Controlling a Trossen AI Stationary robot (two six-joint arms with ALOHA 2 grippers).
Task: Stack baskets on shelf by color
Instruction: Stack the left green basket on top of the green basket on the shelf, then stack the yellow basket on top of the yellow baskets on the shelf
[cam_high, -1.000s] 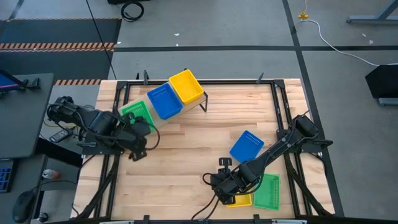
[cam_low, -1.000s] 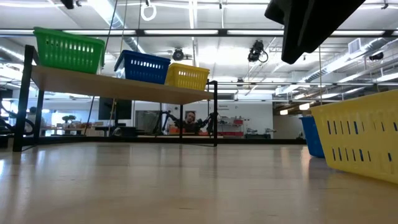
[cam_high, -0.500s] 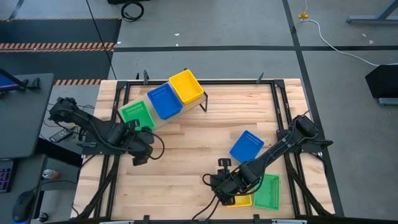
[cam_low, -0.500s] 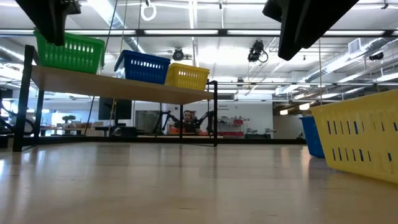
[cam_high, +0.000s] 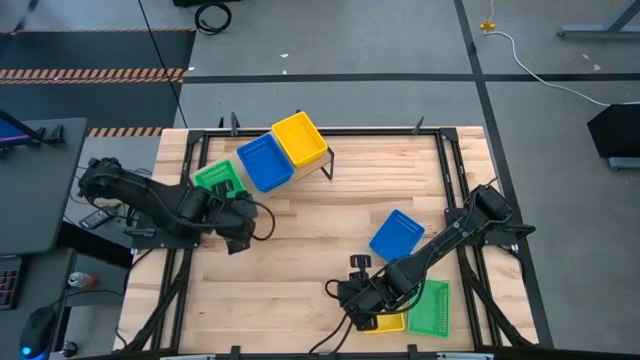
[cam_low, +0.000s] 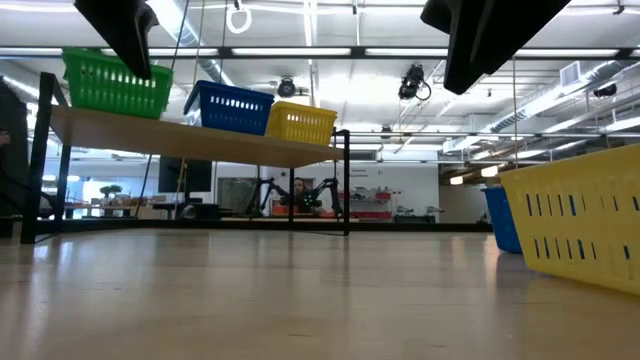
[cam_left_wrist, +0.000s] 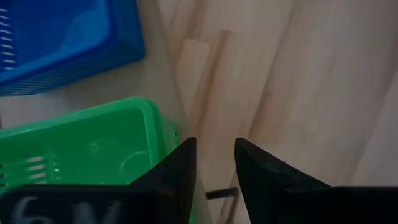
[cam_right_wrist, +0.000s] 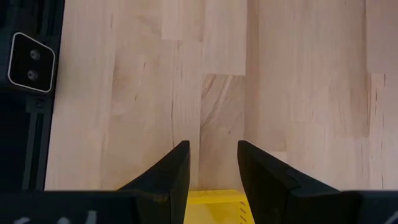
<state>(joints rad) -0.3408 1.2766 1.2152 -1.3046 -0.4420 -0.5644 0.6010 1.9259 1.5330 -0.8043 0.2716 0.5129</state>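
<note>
Shelf: the long pale plywood shelf on thin black legs stands at the far left of the slatted wooden table; three perforated plastic baskets sit on it in a row — a green basket, a blue basket and a yellow basket.

Loose baskets: a second blue perforated basket lies on the table at the right; nearer the front edge a second green basket sits just beside a second yellow basket, which fills the right side of the low view.

Left gripper: the left gripper hangs over the table just in front of the shelf's green end; its wrist camera shows the fingers narrowly parted with nothing between them, the green basket's rim beside one fingertip.

Change, left: half a second ago this gripper was higher and more to the left, clear of the shelf — it has since swung right and toward the shelf, and in the low view its dark arm now covers part of the shelf's green basket.

Right gripper: the right gripper sits over the loose yellow basket, fingers narrowly apart; whether they pinch its rim cannot be told.

Change, right: none — arm and baskets lie as before.
</note>
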